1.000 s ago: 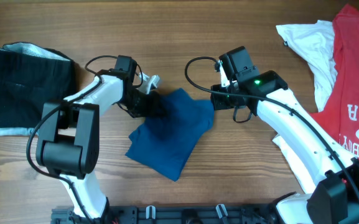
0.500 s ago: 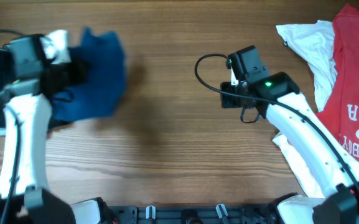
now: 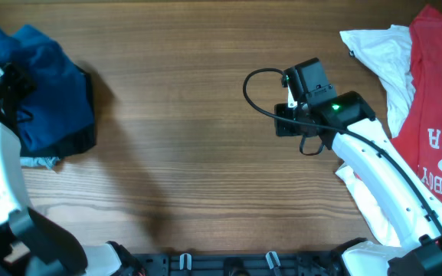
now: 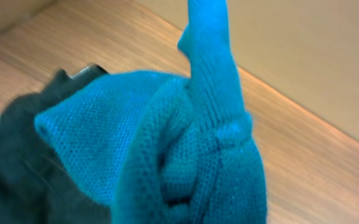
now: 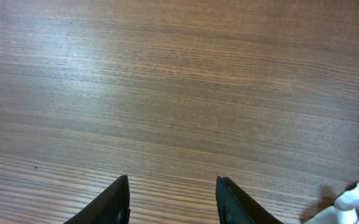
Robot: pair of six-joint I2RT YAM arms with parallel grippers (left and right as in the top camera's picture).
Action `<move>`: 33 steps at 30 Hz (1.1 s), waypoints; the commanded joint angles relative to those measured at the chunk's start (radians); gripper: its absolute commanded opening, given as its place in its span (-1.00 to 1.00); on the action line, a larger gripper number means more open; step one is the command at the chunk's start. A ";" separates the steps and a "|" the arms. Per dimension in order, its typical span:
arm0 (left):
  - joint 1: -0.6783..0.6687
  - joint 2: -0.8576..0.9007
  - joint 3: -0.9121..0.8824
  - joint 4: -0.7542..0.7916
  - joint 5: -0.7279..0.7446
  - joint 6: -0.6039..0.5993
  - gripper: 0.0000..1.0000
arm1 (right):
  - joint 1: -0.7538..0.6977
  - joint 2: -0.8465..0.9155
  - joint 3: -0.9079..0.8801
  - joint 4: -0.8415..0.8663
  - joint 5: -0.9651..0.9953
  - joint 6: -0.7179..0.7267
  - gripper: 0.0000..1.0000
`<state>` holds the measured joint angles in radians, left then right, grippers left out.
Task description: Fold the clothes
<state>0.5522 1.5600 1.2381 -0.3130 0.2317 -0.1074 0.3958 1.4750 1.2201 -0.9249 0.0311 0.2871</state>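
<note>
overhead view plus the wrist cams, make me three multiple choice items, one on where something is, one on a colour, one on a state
1. Where on the table is the blue shirt?
A) the middle
B) the far left end
C) on the pile at the right

2. What colour is the garment with white lettering?
A) green
B) yellow
C) red

3. How is the right gripper?
A) open over bare wood
B) shut on the blue shirt
C) shut on white cloth

Answers:
1 B, the overhead view shows it bunched at the left edge.
2 C, it lies red at the right edge.
3 A, its wrist view shows the jaws apart with only wood between them.
</note>
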 commanded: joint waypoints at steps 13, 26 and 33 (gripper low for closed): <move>0.262 0.313 0.013 0.135 0.016 -0.146 0.83 | -0.003 -0.016 0.012 -0.031 0.014 0.008 -0.09; 0.320 0.150 0.074 0.139 0.195 -0.193 0.99 | -0.003 -0.016 0.012 -0.060 0.014 0.003 -0.09; 0.188 -0.003 0.154 -0.021 0.198 -0.184 1.00 | -0.003 -0.016 0.012 0.016 -0.018 0.028 0.32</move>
<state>0.8417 1.6417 1.3609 -0.2943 0.4015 -0.2920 0.3954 1.4750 1.2201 -0.9375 0.0307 0.2958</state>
